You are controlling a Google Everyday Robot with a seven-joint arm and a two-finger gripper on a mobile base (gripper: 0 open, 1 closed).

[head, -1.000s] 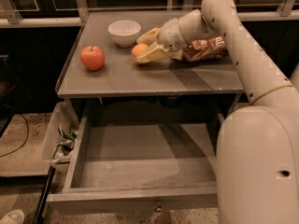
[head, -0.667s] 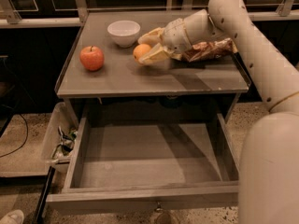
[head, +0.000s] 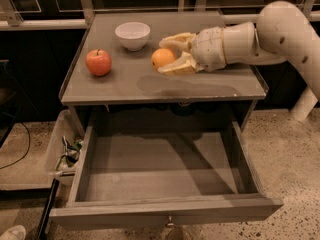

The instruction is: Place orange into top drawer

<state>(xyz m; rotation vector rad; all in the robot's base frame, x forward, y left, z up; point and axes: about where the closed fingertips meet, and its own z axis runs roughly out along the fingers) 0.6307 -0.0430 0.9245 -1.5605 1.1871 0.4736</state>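
The top drawer stands pulled out at 6 o'clock below the tabletop. My arm reaches in from 3 o'clock, and my gripper clasps the orange between both fingers over the tabletop's middle. The white bowl sits at 11 o'clock from the orange, the red apple at 9 o'clock, both apart from my fingers.

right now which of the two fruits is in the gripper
The orange, clasped by the gripper over the tabletop; the red apple sits untouched to the bowl's left.
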